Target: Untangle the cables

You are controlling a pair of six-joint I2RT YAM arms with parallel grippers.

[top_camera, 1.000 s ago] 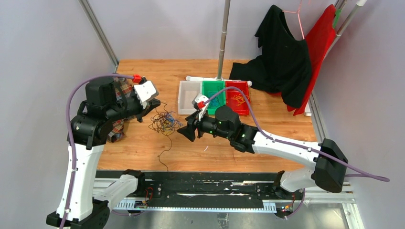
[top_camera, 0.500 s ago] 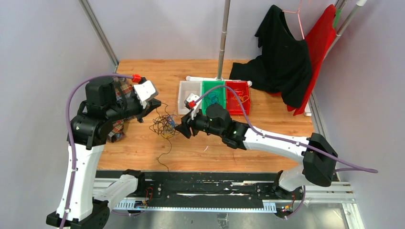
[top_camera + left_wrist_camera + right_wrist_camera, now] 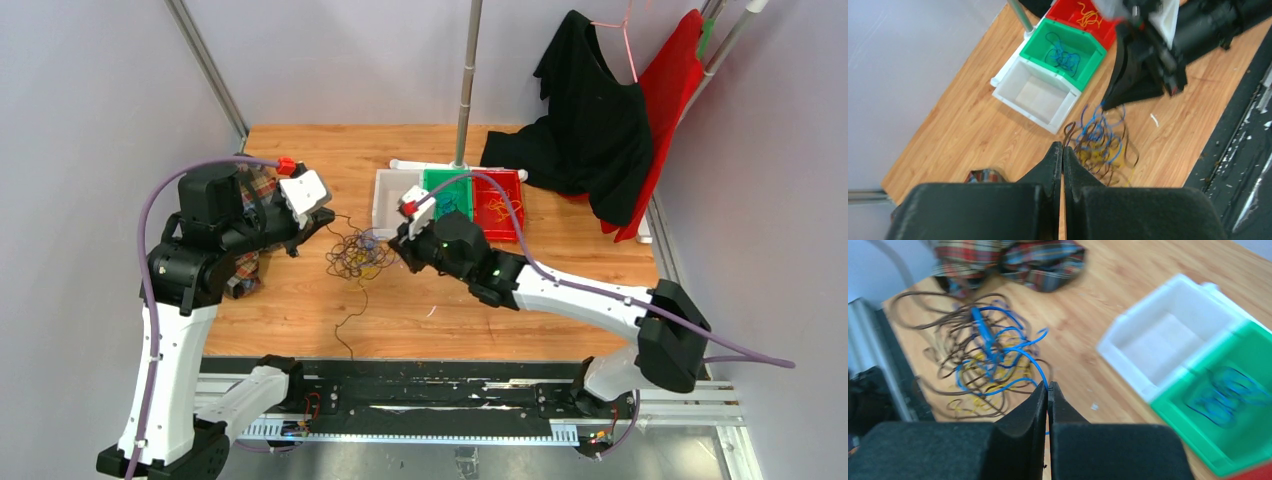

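The cables [image 3: 355,256] hang as one loose tangle of blue, yellow and dark brown strands above the wooden counter [image 3: 300,160], left of centre in the top view. One dark strand trails off toward 6 o'clock, to the near edge.

The right pincer [image 3: 1048,387] sits at 3 o'clock of the tangle. It is clenched, and a blue strand runs from the tangle straight in between its tips, so it is grasping that wire.

The left pincer [image 3: 1062,150] hovers at 10 o'clock of the tangle with its fingers pressed tight together. A thin dark strand rises toward it in the top view, but whether it is actually pinched cannot be told.

At 1 o'clock of the tangle stand three bins in a row. The white bin [image 3: 1034,94] is nearest, the green bin [image 3: 1089,62] holds blue wire, and the red bin [image 3: 1063,12] holds orange wire. A plaid cloth [image 3: 1013,257] lies at 9 o'clock, under the left arm.
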